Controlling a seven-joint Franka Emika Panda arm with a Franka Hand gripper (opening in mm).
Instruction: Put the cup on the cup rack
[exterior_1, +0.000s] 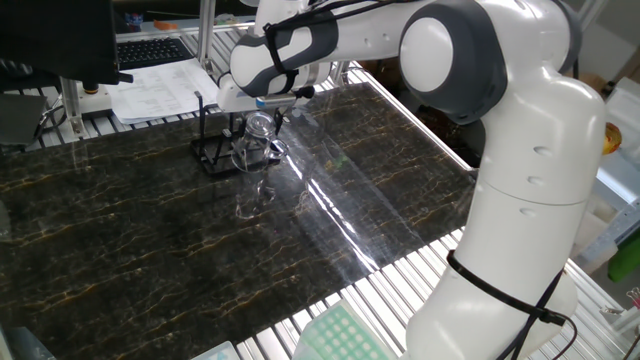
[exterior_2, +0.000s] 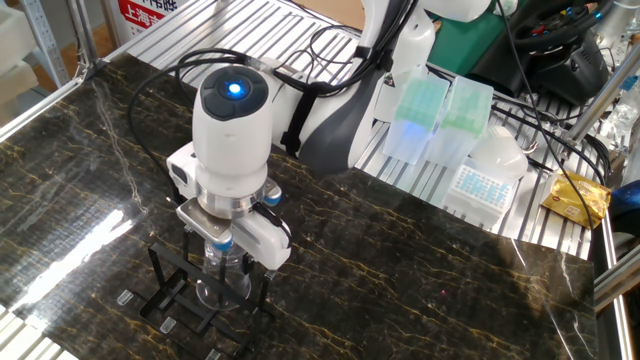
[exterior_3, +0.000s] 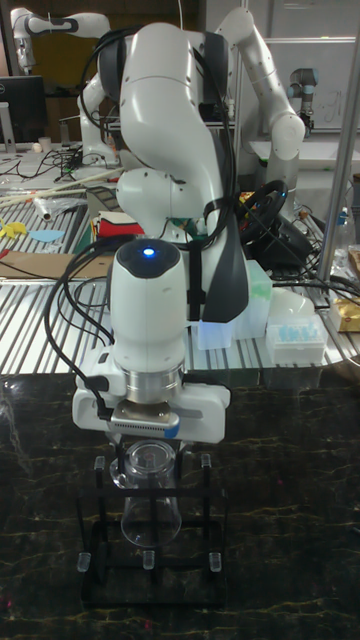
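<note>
1. Cup (exterior_1: 258, 138) hangs over the cup rack (exterior_1: 215, 152), inverted it seems; descend straight.
2. Gripper (exterior_2: 228, 255) pinches the glass among the pegs; keep it centred.
3. Rack base (exterior_3: 150, 575) lies below; release only once seated.

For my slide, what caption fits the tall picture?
White robot arm's gripper holds a clear glass cup over the black wire cup rack on a dark marble table.

Dark marble table (exterior_1: 150, 250) bears the cup rack (exterior_3: 150, 560).
</note>
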